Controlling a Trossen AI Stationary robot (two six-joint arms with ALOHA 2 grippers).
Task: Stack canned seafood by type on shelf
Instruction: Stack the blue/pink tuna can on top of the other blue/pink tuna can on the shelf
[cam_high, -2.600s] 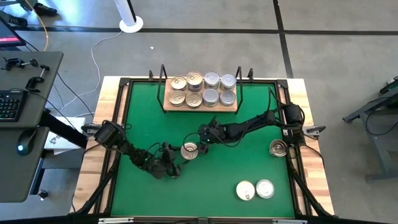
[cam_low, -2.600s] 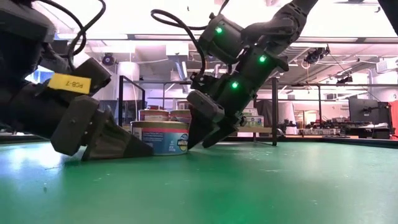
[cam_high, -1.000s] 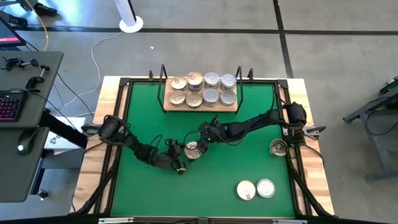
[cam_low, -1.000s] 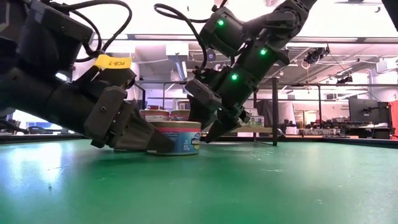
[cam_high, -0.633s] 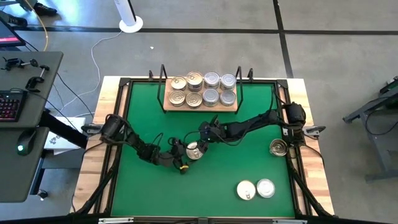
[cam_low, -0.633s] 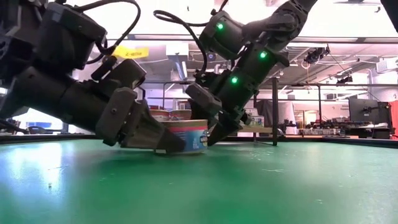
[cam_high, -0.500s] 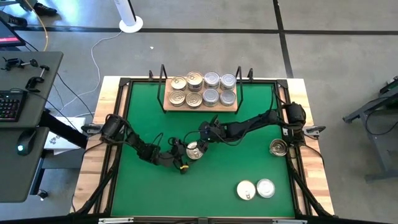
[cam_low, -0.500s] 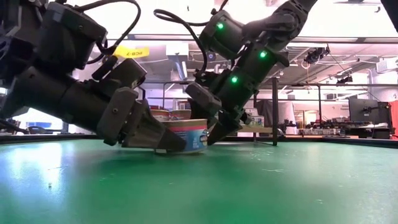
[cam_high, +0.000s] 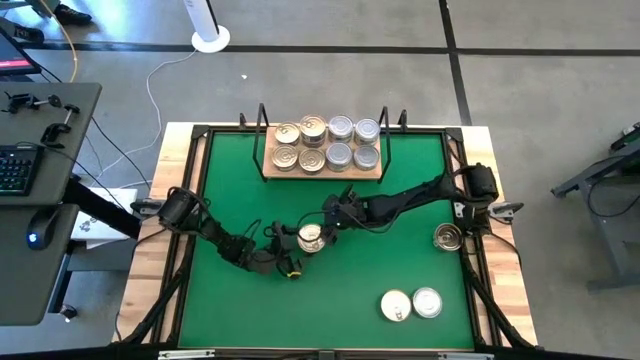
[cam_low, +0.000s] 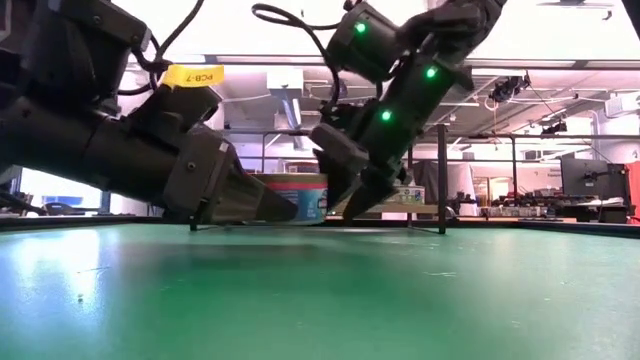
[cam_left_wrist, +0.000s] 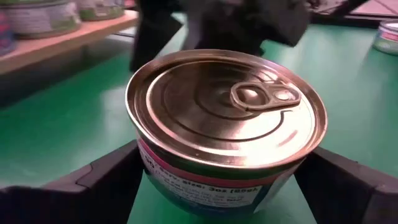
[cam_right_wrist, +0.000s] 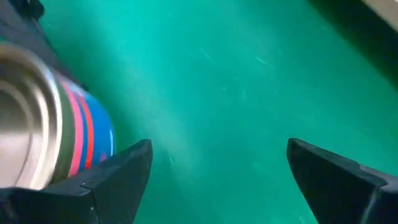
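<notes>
Inspection of the work area. My left gripper (cam_high: 300, 247) sits low near the middle of the green mat (cam_high: 240, 310), fingers either side of a gold-lidded can (cam_high: 311, 238). The left wrist view shows both fingers (cam_left_wrist: 106, 177) flanking that can (cam_left_wrist: 225, 127); whether they press its wall I cannot tell. In the low view the can (cam_low: 297, 198) appears clear of the mat. My right gripper (cam_high: 327, 222) stands just beyond the same can, fingers spread with nothing between them, the can (cam_right_wrist: 43, 118) off to one side.

The shelf (cam_high: 322, 172) lies at the far edge, carrying eight cans: gold lids left, silver lids right. Three further cans rest near the right side: one (cam_high: 447, 237) by the right edge, two (cam_high: 410, 304) at the near right.
</notes>
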